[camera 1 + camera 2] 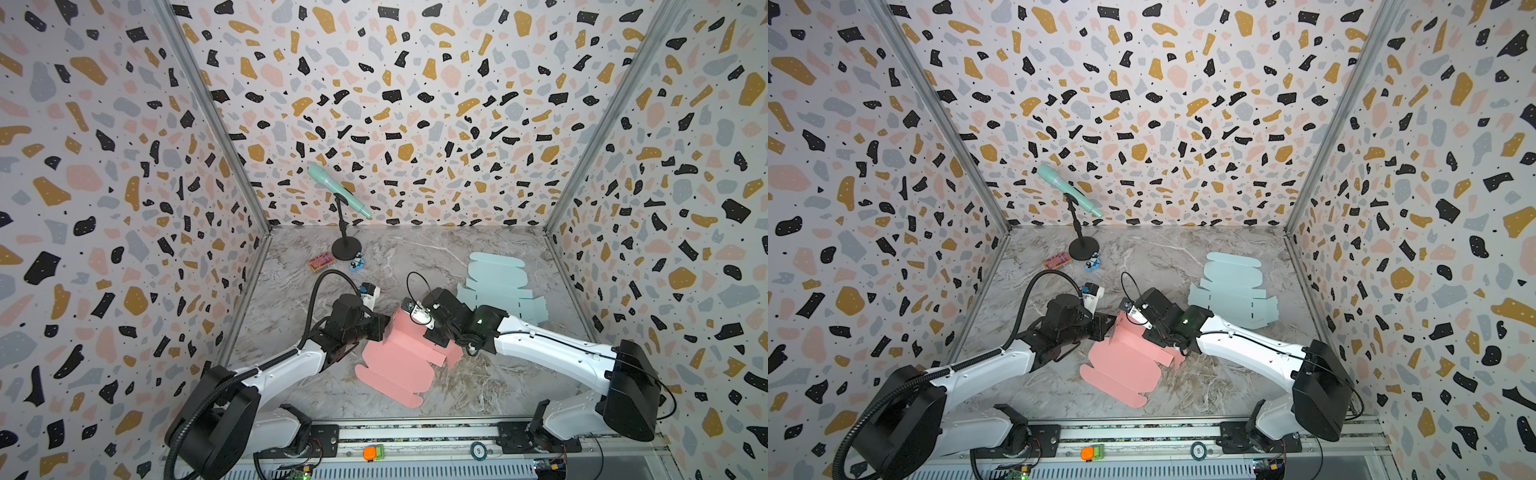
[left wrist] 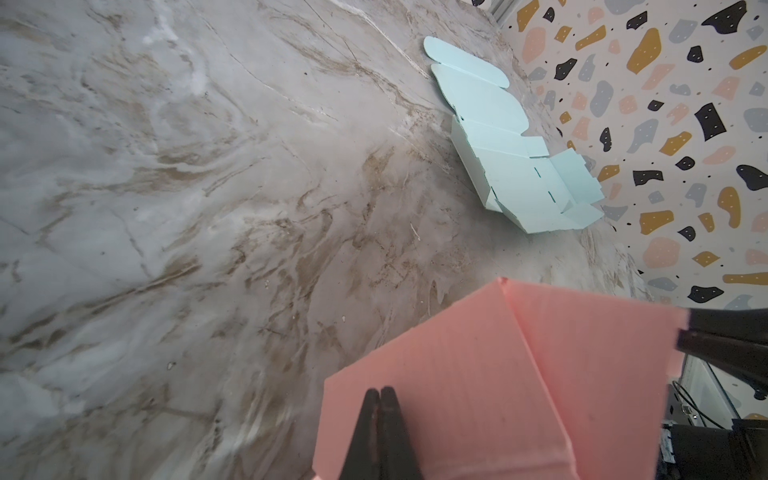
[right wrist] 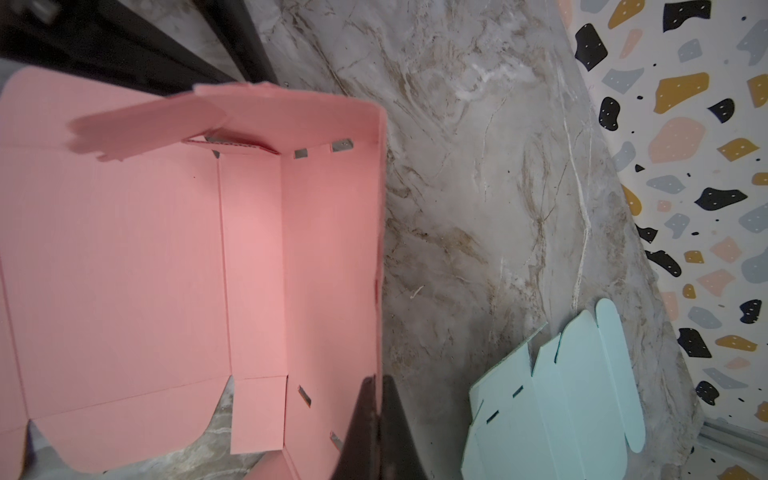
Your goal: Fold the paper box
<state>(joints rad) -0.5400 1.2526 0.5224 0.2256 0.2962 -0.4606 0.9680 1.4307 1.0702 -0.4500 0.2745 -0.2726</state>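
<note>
Two paper blanks lie on my table (image 1: 415, 257): the pink box (image 1: 399, 361), front middle with one wall raised, and a flat blue blank (image 1: 494, 286) well apart behind it. My right claw (image 3: 377, 386) pinches that raised wall's rim. My left claw (image 2: 379, 399), closed tight on nothing, sits at its outer face.

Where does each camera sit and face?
Top views: high in front, looking down and back; left arm, right arm, pink paper box.
Left wrist: on left arm, looking past shut left pincer, across the box.
Right wrist: on right arm, looking into the box; right pincer shut on its wall.
Shared: both wrists see the mint box blank.
</note>
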